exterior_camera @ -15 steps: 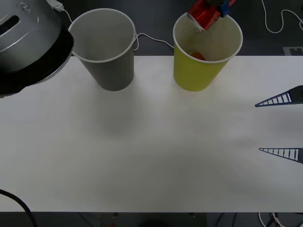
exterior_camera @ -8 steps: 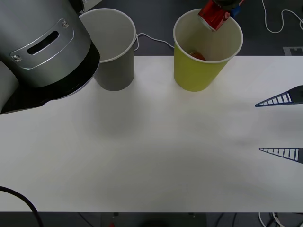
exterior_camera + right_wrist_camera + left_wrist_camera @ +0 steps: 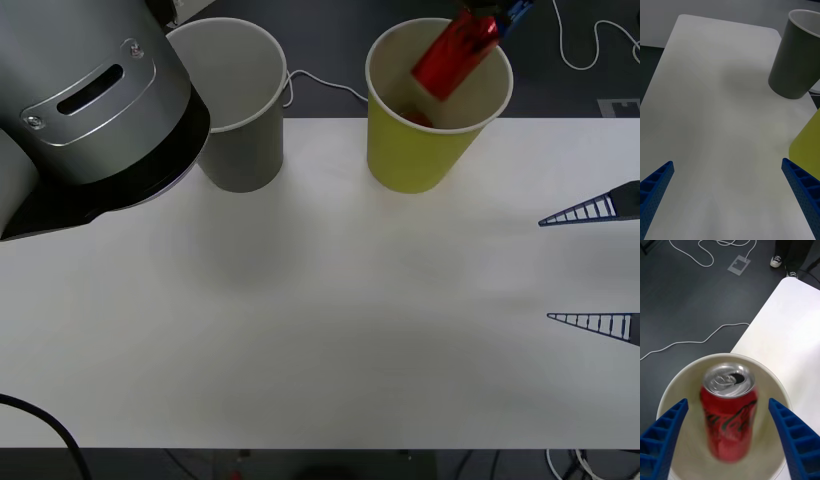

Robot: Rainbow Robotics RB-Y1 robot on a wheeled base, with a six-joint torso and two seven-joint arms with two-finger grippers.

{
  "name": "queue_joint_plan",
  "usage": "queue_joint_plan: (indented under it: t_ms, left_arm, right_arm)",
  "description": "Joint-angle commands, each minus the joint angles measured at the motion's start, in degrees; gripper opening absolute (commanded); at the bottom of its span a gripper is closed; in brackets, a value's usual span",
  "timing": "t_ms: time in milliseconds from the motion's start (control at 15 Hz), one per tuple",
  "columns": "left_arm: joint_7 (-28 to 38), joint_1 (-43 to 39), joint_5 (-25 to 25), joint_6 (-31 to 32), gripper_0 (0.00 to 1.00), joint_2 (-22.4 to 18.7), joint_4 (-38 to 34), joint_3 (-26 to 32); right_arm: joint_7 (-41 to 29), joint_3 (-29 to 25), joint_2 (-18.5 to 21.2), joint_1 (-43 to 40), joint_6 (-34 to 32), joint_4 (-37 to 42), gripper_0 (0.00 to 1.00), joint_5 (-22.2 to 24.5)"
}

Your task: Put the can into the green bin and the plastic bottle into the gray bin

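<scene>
On the white bench (image 3: pixel 320 320), at its far edge, the green bin (image 3: pixel 420 150) contains the can (image 3: pixel 729 410) (blurred), free between the left pincer's (image 3: pixel 728 450) open fingers; right pincer (image 3: pixel 728 202) open too.

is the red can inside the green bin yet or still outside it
Going in. The can is tilted across the green bin mouth, below the open left gripper; the left wrist view shows it blurred inside the rim.
</scene>
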State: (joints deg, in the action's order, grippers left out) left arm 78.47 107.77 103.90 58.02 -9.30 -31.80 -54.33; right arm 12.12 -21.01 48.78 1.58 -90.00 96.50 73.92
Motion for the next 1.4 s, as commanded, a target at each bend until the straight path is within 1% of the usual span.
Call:
queue_joint_plan:
  t_ms: [67,200,333,467,600,800,867,933,1067,1200,1333,1400]
  left_arm:
    - [-1.1,0.0,-1.4,0.1,1.00,-0.8,0.0,0.0]
    - [-4.0,-0.1,-3.2,1.6,1.00,-2.2,-0.1,0.0]
    - [-6.6,-0.1,-7.2,4.1,1.00,-5.1,-1.4,0.0]
    - [-6.8,-0.8,-8.3,7.6,1.00,-9.3,-6.6,0.3]
    - [-6.8,-4.1,-8.6,11.2,1.00,-15.7,-16.3,2.3]
    - [-7.7,-12.5,-8.4,16.6,1.00,-26.1,-33.1,9.1]
    - [-8.5,-15.0,-8.2,18.0,1.00,-28.5,-37.2,11.2]
    - [-9.8,-18.7,-8.1,19.9,1.00,-31.7,-42.8,14.3]
    - [-12.2,-25.3,-8.0,22.8,1.00,-36.2,-51.9,20.0]
    - [-13.5,-31.2,-8.4,25.2,1.00,-38.9,-57.4,25.2]
    - [-14.3,-37.0,-8.6,27.3,1.00,-40.6,-61.9,31.2]
    - [-14.9,-40.0,-9.0,27.4,1.00,-42.1,-63.9,33.6]
  right_arm:
    - [0.0,0.0,0.0,0.0,0.0,0.0,1.00,0.0]
    - [0.0,0.0,0.0,0.0,0.0,0.0,1.00,0.0]
    - [0.0,0.0,0.0,0.0,0.0,0.0,1.00,0.0]
    - [0.0,0.0,0.0,0.0,0.0,0.0,1.00,0.0]
    - [0.0,0.0,0.0,0.0,0.0,0.0,1.00,0.0]
    - [0.0,0.0,0.0,0.0,0.0,0.0,1.00,0.0]
    - [0.0,0.0,0.0,0.0,0.0,0.0,1.00,0.0]
    - [0.0,0.0,0.0,0.0,0.0,0.0,1.00,0.0]
    - [0.0,0.0,0.0,0.0,0.0,0.0,1.00,0.0]
    - [0.0,0.0,0.0,0.0,0.0,0.0,1.00,0.0]
    - [0.0,0.0,0.0,0.0,0.0,0.0,1.00,0.0]
    - [0.0,0.0,0.0,0.0,0.0,0.0,1.00,0.0]
